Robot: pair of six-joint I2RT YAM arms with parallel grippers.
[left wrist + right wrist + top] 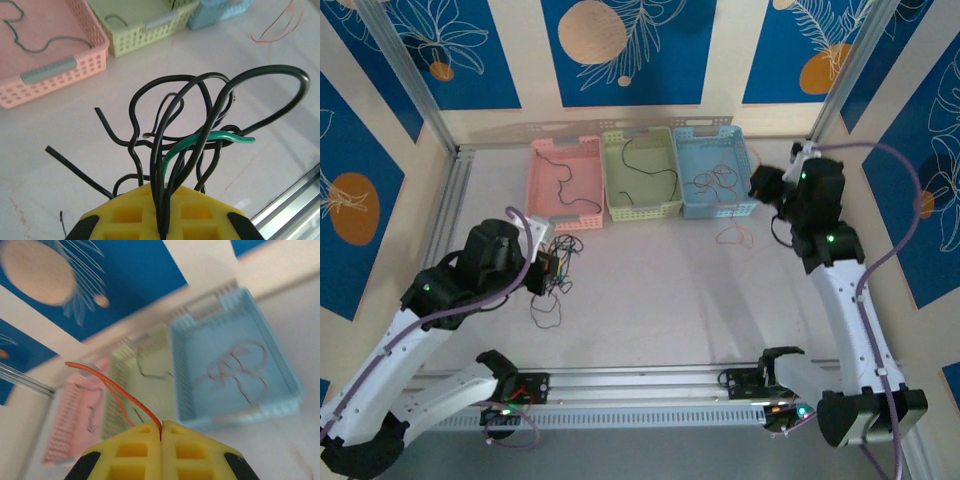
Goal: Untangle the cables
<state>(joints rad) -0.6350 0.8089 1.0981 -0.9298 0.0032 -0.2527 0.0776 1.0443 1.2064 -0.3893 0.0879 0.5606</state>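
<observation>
Nearest the left wrist lens, at bottom centre of the frame, the left gripper [162, 227] has its yellow fingers [145, 197] pressed together on a bunch of black cables [159, 150]. These loop up through mid-frame, with a green cable [220, 135] threaded across them. Behind the loops, along the top edge, a pink basket [90, 62], a pale green basket [145, 37] and a blue basket [220, 10] stand side by side. A loose red-orange cable [280, 27] lies on the table [60, 120] at upper right.

In the right wrist view, the right gripper [161, 432] at bottom centre pinches a thin orange cable [112, 385]. It arcs up to the left, crossing in front of the blurred baskets. Reddish cables [235, 370] lie inside the blue basket.

From above, the tangle [552, 285] sits at centre left of the table, just below the pink basket. Dark cables [560, 180] lie in the pink and green baskets.
</observation>
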